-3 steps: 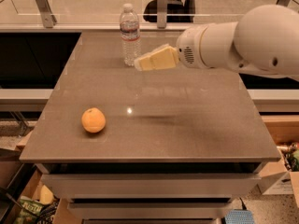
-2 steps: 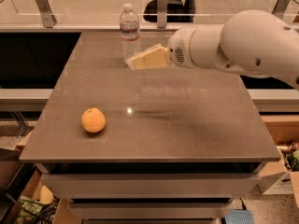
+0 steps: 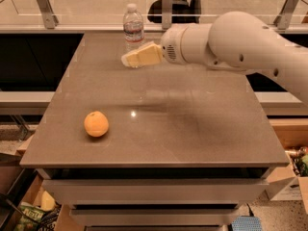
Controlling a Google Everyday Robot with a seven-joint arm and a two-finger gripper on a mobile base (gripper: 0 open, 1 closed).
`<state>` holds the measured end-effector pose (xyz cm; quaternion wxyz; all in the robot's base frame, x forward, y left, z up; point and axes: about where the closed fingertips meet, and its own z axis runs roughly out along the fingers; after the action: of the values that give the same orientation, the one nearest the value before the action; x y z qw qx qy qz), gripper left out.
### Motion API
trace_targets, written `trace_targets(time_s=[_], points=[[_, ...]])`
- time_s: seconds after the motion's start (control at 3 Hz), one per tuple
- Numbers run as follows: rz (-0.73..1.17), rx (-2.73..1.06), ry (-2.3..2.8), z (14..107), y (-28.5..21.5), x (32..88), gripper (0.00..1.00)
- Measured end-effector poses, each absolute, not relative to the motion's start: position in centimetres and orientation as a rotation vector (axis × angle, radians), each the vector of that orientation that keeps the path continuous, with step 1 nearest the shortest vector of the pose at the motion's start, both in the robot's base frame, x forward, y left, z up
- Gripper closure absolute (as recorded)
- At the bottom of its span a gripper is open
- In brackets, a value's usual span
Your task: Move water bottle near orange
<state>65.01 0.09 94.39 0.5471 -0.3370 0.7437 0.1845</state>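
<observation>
The water bottle (image 3: 133, 28), clear ribbed plastic with a white cap and a pale label band, stands upright at the far edge of the grey table (image 3: 192, 129). The orange (image 3: 96, 123) lies on the table's front left, far from the bottle. My gripper (image 3: 129, 59), with cream-coloured fingers, points left just in front of the bottle's base, at the end of the big white arm (image 3: 240, 42) that reaches in from the right. The bottle's lowest part is hidden behind the fingers. I cannot tell whether they touch it.
A glass barrier with metal posts (image 3: 44, 6) runs behind the table. A dark chair (image 3: 175, 8) stands beyond it. Cardboard boxes (image 3: 288, 186) sit on the floor at the right, and bags (image 3: 29, 215) at the lower left.
The arm and gripper have moved left, from right of the bottle to just in front of its base. The bottle and orange have not moved.
</observation>
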Motion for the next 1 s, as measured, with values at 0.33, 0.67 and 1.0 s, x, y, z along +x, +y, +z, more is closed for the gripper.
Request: trace_targets(time_s=[0.33, 0.67, 1.0], points=[[0.452, -0.820, 1.734, 94.4, 1.5, 66.6, 0.00], [0.477, -0.847, 1.708, 94.1, 3.4, 68.1, 0.00], [0.479, -0.847, 1.706, 94.1, 3.6, 68.2, 0.00]])
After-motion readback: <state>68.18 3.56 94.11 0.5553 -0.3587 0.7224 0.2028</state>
